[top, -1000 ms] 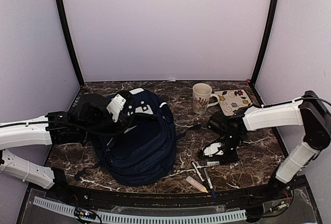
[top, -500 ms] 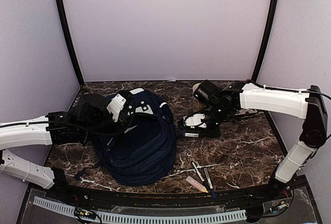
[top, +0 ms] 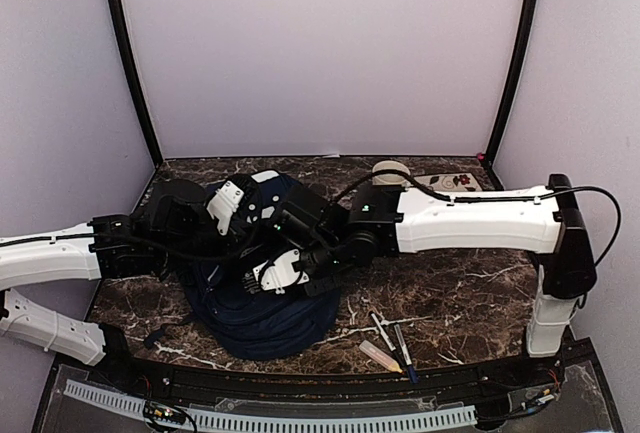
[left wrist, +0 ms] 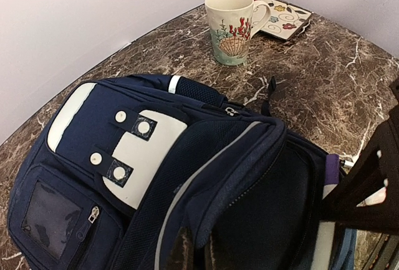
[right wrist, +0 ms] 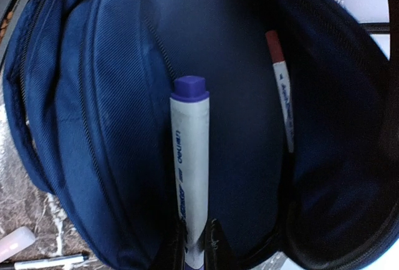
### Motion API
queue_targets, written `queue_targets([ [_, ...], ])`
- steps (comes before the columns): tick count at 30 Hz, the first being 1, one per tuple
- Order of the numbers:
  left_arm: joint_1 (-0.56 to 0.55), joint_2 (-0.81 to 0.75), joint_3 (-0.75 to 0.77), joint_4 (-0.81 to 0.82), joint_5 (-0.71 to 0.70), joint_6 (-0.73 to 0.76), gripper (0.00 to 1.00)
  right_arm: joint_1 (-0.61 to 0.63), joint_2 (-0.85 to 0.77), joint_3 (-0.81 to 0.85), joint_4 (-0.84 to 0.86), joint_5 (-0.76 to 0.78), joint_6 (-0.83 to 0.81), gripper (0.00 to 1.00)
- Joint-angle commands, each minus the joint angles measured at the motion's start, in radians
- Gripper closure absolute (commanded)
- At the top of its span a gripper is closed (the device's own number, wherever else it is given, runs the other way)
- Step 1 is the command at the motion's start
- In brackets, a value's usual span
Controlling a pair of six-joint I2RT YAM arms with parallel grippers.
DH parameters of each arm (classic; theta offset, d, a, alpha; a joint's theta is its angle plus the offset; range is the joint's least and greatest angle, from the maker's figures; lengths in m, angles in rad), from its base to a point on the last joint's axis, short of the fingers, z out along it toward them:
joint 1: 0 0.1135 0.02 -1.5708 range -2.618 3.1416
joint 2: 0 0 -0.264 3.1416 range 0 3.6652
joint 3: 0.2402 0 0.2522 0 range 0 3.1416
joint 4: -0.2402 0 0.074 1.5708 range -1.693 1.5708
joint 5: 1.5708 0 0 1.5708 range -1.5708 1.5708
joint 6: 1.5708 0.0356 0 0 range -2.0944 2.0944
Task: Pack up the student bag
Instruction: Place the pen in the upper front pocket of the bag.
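The student bag (top: 275, 303) lies on the marble table, navy with light grey patches (left wrist: 140, 151), its main compartment gaping. My left gripper (left wrist: 194, 254) is shut on the rim of the bag's opening flap and holds it up. My right arm (top: 470, 221) reaches across from the right to the bag's mouth. Its gripper (right wrist: 198, 246) is shut on a white marker with a purple cap (right wrist: 190, 158), which points into the dark compartment. A thinner pen with a reddish cap (right wrist: 283, 105) lies inside against the lining.
A shell-patterned mug (left wrist: 232, 27) and a flowered flat pad (left wrist: 282, 20) stand at the back right. Loose pens (top: 388, 333) and a pale tube (top: 380, 356) lie near the front edge, right of the bag. Purple walls enclose the table.
The right arm has swung from the table's right side, past the mug, to the bag's opening with the marker in its grip. The left arm and bag have stayed put.
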Motion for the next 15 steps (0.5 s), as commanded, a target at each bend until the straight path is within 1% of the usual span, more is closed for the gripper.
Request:
queue_targets([
  [1,0.012,-0.040,0.026,0.114,-0.001,-0.015,1.00,0.025,0.072,0.066,0.158,0.137,-0.077,0.96],
  [5,0.012,-0.033,0.031,0.115,0.011,-0.012,1.00,0.035,0.156,0.094,0.238,0.222,-0.120,0.96],
  [12,0.013,-0.037,0.029,0.121,0.009,-0.011,1.00,0.034,0.215,0.004,0.507,0.355,-0.193,0.96],
  [13,0.013,-0.037,0.029,0.121,0.009,-0.011,1.00,0.034,0.220,-0.009,0.545,0.372,-0.198,0.93],
  [15,0.013,-0.037,0.027,0.121,0.010,-0.010,1.00,0.034,0.216,-0.044,0.654,0.407,-0.206,0.81],
])
